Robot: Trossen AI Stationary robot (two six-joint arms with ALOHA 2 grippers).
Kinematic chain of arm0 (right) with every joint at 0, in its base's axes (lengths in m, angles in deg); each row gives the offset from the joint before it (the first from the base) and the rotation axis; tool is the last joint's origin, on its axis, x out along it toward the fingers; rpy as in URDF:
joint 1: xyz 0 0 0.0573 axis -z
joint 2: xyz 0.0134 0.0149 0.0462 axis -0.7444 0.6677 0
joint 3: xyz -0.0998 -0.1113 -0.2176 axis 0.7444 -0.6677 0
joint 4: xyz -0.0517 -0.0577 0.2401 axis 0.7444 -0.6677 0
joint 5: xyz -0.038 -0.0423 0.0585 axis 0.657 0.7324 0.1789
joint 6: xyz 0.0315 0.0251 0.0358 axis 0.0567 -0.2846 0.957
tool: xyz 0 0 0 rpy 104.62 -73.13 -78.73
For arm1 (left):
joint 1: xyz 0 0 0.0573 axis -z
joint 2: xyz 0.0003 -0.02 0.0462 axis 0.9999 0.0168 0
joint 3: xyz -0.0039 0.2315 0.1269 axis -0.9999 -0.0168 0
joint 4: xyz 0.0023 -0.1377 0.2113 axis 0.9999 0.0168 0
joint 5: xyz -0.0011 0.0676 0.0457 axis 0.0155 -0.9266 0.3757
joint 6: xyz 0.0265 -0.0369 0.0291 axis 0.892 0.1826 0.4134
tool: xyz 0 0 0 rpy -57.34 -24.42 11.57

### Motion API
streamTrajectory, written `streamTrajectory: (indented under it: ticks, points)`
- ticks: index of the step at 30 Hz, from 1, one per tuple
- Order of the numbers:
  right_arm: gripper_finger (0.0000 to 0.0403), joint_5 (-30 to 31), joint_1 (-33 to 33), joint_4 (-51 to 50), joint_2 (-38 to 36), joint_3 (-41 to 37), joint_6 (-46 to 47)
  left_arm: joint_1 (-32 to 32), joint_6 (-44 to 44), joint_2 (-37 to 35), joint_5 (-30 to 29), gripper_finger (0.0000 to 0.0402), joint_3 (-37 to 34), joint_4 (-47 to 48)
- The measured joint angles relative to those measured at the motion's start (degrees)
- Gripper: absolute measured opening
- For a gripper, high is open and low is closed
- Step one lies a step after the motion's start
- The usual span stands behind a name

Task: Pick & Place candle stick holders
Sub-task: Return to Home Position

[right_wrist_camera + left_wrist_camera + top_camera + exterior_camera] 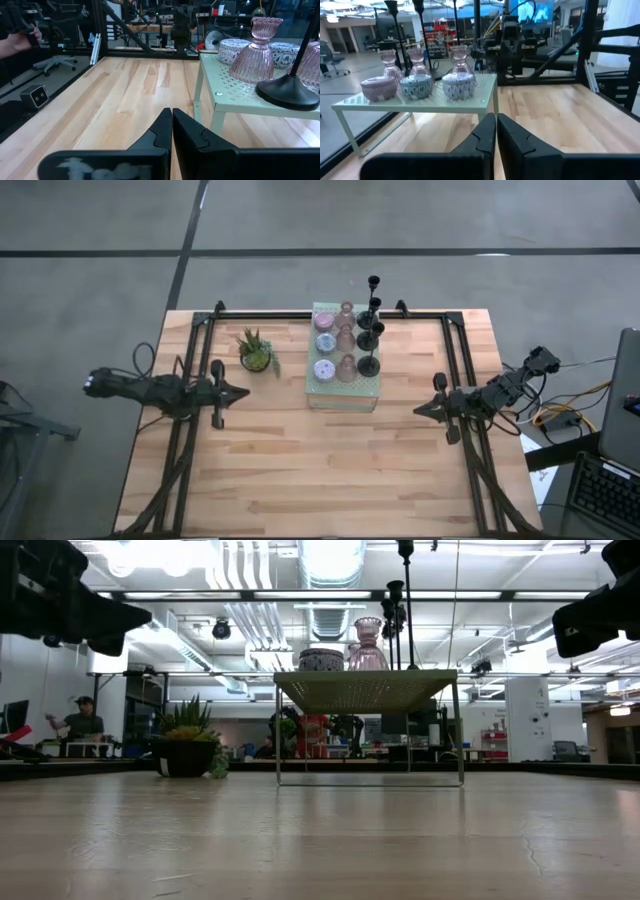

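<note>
Candle stick holders [347,340] shelved, arms parked.
They stand in rows on the green shelf [345,393], far middle; left gripper [243,391] and right gripper [418,410] sit well apart either side, fingers pressed together, empty, apparently to keep clear.

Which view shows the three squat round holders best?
Left wrist view: all three squat holders stand in a row along the edge of the shelf, unblocked. High view shows only their tops; low view one; right wrist view two, partly behind a pink holder.
</note>
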State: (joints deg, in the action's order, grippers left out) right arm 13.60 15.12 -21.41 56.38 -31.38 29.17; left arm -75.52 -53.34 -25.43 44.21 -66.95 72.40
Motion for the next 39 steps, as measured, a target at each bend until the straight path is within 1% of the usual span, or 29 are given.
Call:
streamTrajectory:
  ticks: [4, 9, 39]
  points:
    - [0.0008, 0.0, 0.0, 0.0, 0.0, 0.0, -0.2, 0.0, 1.0, -3.3, -0.3, 0.0019, -1.8, 0.9]
    - [0.0008, 0.0, 0.0, 0.0, 0.0, 0.0, -0.1, 0.0, 1.8, -3.2, -1.9, 0.002, -1.4, 1.4]
    - [0.0008, 0.0, 0.0, 0.0, 0.0, 0.0, -0.2, 0.0, 0.6, -2.2, -1.6, 0.0019, -1.5, 1.5]
